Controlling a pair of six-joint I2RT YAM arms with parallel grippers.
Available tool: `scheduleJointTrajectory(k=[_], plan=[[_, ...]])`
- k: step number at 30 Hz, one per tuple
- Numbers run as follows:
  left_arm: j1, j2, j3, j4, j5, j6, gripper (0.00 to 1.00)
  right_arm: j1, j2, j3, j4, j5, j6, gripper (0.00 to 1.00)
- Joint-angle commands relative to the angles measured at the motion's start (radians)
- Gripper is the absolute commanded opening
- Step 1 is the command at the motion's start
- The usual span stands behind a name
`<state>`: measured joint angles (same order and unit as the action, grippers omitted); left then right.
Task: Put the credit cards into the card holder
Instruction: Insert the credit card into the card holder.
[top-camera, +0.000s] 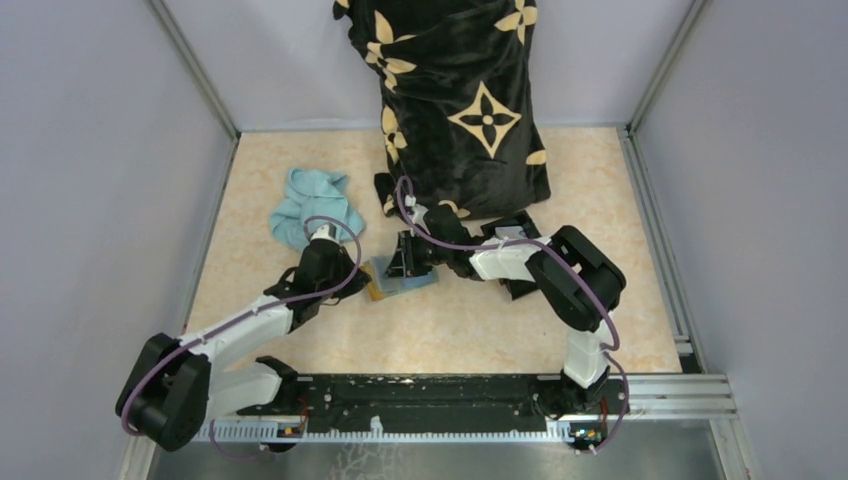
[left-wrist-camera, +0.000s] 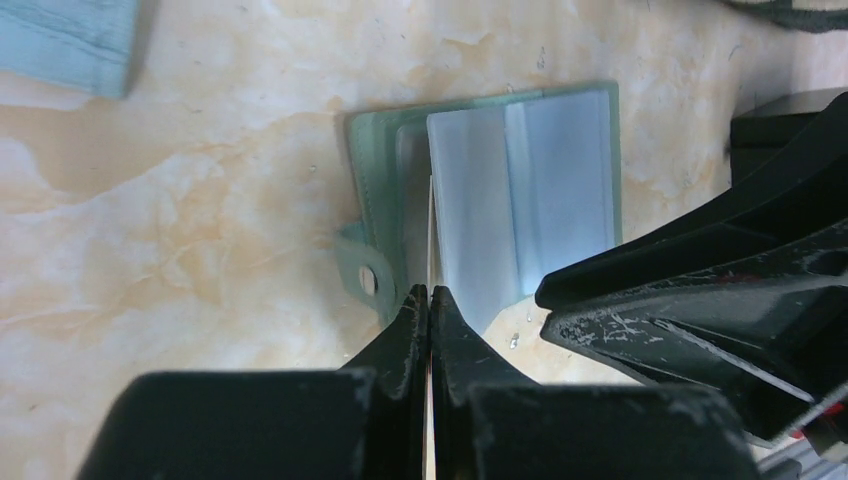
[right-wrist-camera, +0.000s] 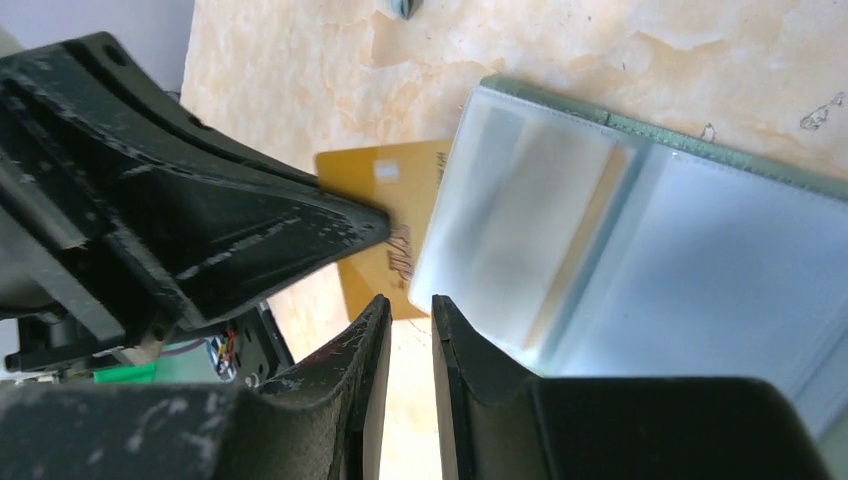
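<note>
Between the pressed-together tips of the left gripper (left-wrist-camera: 429, 292), a tan-orange credit card (right-wrist-camera: 385, 190) is pinched on edge, long axis toward 12 o'clock. Directly beyond, at 12 o'clock, the open card holder (left-wrist-camera: 380, 160) touches it; the right gripper (right-wrist-camera: 410, 305), narrowly parted, hovers at 3 o'clock.

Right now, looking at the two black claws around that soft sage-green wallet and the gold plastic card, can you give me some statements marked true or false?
1. The left gripper pinches a thin tan-gold plastic card. True.
2. The sage-green folding card holder is folded shut. False: it lies open, its clear plastic sleeves showing.
3. The crumpled light blue cloth covers the card holder. False: it lies apart from it, beyond the left gripper.
4. The right gripper has its jaws slightly apart with nothing between them. True.
</note>
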<state>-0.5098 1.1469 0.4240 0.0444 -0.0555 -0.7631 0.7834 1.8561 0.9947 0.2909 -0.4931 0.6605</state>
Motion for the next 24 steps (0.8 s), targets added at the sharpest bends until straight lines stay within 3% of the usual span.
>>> scheduleJointTrajectory(k=[1,9,13,18,24], plan=[[0.001,-0.076,0.023,-0.106,-0.084,-0.004,0.0,0.011,0.023,0.046,0.021,0.016,-0.028,0.23],[0.002,-0.126,0.083,-0.178,-0.118,0.024,0.0,0.011,0.033,0.052,0.012,0.025,-0.039,0.25],[0.001,-0.159,0.093,-0.177,-0.105,0.04,0.0,0.012,0.015,0.043,0.021,0.013,-0.04,0.31],[0.002,-0.215,0.068,-0.137,-0.085,0.065,0.0,0.004,-0.02,0.003,0.077,-0.022,-0.017,0.4],[0.003,-0.254,0.067,-0.134,-0.045,0.095,0.0,-0.029,-0.063,-0.059,0.183,-0.086,0.037,0.43]])
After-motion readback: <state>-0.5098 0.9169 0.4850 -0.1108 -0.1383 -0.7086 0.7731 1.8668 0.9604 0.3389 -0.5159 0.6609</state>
